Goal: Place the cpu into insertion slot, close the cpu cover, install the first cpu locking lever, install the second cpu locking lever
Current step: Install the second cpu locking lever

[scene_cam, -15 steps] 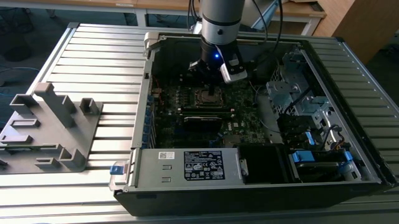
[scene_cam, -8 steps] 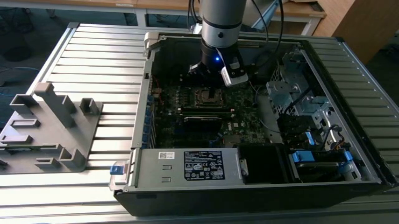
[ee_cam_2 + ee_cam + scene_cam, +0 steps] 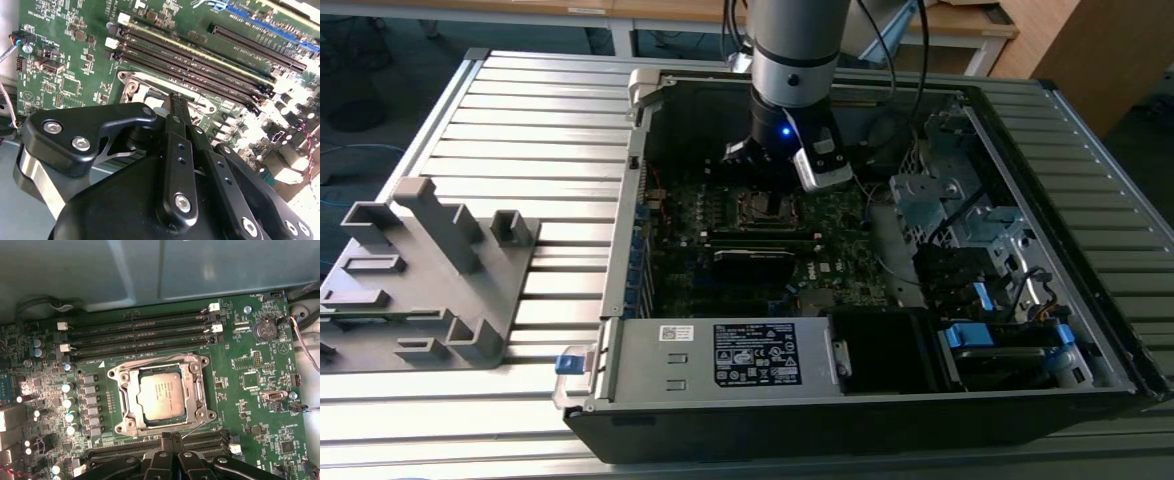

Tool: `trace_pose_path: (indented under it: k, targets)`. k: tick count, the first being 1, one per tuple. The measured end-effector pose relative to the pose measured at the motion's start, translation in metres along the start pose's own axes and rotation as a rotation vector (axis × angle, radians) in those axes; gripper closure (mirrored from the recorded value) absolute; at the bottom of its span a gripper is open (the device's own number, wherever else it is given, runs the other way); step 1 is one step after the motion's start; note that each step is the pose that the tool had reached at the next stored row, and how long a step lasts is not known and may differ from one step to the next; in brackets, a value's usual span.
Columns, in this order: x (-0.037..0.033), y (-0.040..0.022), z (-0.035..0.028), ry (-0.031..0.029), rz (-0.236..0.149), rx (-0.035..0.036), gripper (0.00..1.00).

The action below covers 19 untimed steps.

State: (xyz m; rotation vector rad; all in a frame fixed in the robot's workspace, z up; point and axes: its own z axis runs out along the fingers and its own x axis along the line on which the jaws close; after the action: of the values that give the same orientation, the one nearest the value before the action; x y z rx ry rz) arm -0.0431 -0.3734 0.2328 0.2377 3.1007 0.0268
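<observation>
- The small silver-grey square cpu (image 3: 161,398) lay seated in the metal-rimmed insertion slot (image 3: 119,420), the thin silver cpu cover (image 3: 192,390) flat around it.
- The black gripper (image 3: 171,439), fingers clenched together and grasping nothing, hovered just beside the socket's edge.
- The dark green motherboard (image 3: 847,262) sat inside the open computer case (image 3: 854,420).

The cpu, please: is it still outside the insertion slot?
No, the cpu sits in the insertion slot, framed by the cpu cover.

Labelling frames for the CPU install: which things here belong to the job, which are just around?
Job:
- cpu, seated in the insertion slot
- cpu cover, down around it
- pincer, beside the socket

Just around:
- memory slots
- coin battery
- grey fixture outside the case
</observation>
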Motion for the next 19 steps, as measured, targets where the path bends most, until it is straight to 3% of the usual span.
trace_pose_path:
  k: [6,11,19]
  targets:
    - [0.0015,-0.0026,-0.0001,-0.0017,-0.004,-0.0004,0.9]
    - [0.0079,-0.0046,-0.0002,-0.007,-0.009,-0.0015,0.9]
    - [0.0175,-0.0079,-0.0003,-0.0098,-0.012,-0.0003,0.9]
